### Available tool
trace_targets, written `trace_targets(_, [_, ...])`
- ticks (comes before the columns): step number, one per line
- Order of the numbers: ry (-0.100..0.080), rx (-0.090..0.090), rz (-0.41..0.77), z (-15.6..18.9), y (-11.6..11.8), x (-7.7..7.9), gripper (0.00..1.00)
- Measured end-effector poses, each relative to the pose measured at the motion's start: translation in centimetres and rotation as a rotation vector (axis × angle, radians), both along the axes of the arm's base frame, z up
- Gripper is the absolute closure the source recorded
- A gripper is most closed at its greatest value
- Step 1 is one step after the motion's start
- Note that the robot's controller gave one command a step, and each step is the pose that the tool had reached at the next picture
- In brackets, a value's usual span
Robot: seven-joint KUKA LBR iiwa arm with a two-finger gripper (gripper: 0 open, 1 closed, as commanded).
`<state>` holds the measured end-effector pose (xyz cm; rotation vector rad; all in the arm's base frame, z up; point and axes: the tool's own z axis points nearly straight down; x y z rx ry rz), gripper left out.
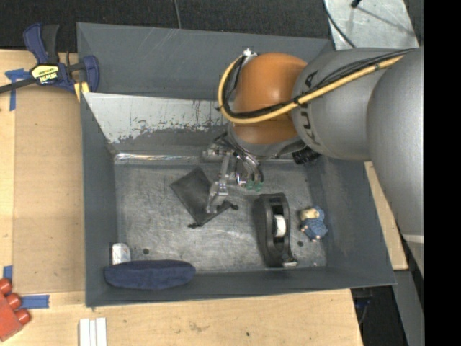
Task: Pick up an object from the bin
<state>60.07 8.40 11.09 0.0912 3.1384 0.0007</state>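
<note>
Our hand sits low in the middle of the bin, at the right edge of a dark flat piece. We cannot tell how far open it is or whether it grips anything. We judge this the grasping step: next, close on that edge and lift straight up, clear of the black tape dispenser nearby.

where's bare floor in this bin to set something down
Bare floor at left, between the dark flat sheet and small white cylinder; also mid-front, between the blue pouch and black tape dispenser. Crowded around the gripper and blue toy.
</note>
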Motion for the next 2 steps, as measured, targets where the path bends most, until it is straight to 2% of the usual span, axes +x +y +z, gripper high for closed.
trace_targets(1, [-0.008, 0.003, -0.201, -3.57, -0.31, -1.70, 0.00])
trace_targets(2, [-0.006, 0.002, -0.201, -3.33, -0.32, -1.46, 0.00])
